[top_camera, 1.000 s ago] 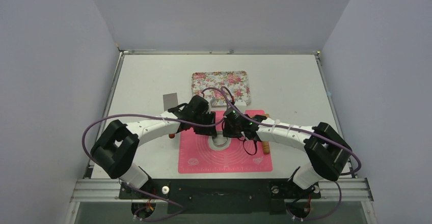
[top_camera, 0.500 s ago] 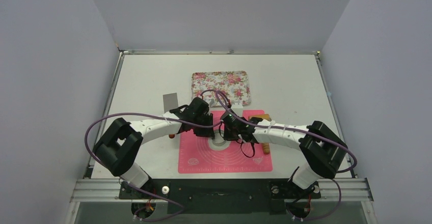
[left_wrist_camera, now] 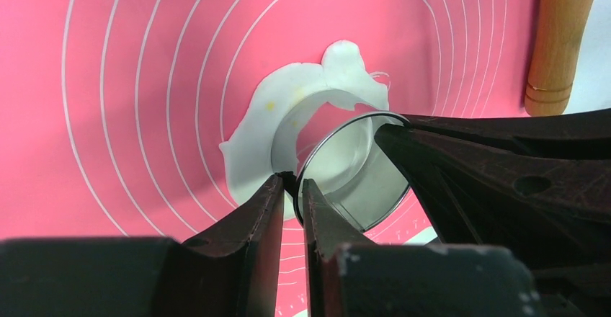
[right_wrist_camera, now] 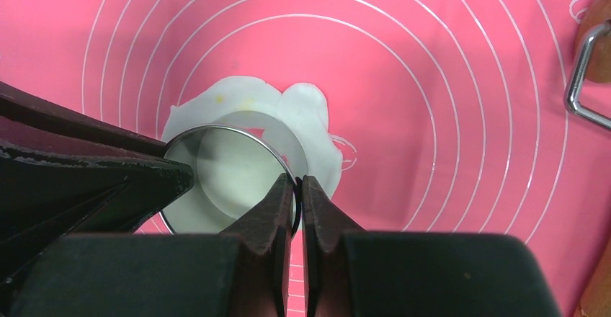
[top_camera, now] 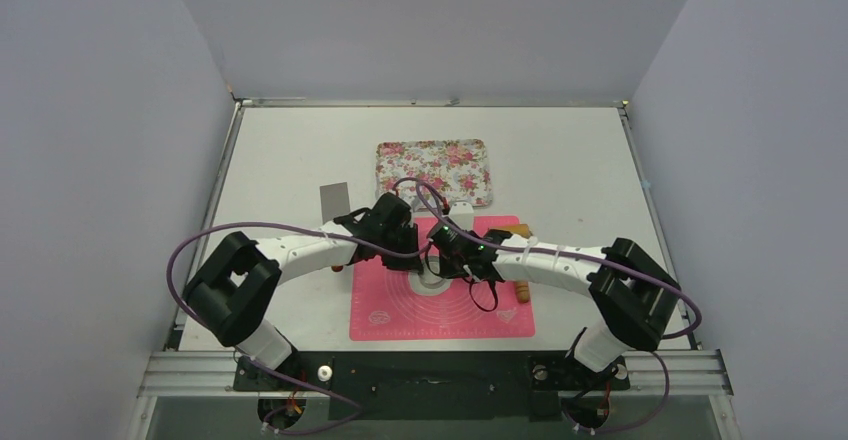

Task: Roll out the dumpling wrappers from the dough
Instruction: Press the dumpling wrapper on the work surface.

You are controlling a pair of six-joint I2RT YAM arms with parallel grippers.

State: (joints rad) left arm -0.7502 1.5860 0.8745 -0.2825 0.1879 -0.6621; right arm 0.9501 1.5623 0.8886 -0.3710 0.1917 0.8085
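Observation:
The dough (left_wrist_camera: pixel 256 137) (right_wrist_camera: pixel 313 119) lies flattened and ragged-edged at the middle of the pink mat (top_camera: pixel 440 312). A metal ring cutter (left_wrist_camera: pixel 360 203) (right_wrist_camera: pixel 216 127) (top_camera: pixel 432 279) stands over it, and white dough shows through the ring. My left gripper (left_wrist_camera: pixel 292 184) (top_camera: pixel 408 256) is shut on the ring's wall on one side. The right gripper (right_wrist_camera: pixel 297 184) (top_camera: pixel 452 260) is shut on the opposite wall. A round grey outline shows in the dough just beyond the ring. I cannot tell whether a cut dumpling wrapper lies inside.
A wooden rolling pin (left_wrist_camera: pixel 563 39) (top_camera: pixel 521 288) lies along the mat's right edge, under the right arm. A metal wire handle (right_wrist_camera: pixel 578 79) sits near it. Behind the mat are a floral tray (top_camera: pixel 433 170) and a grey card (top_camera: pixel 334 199).
Both grippers have closed from partly open onto the ring cutter's wall. The two wrists have drawn in closer over the dough.

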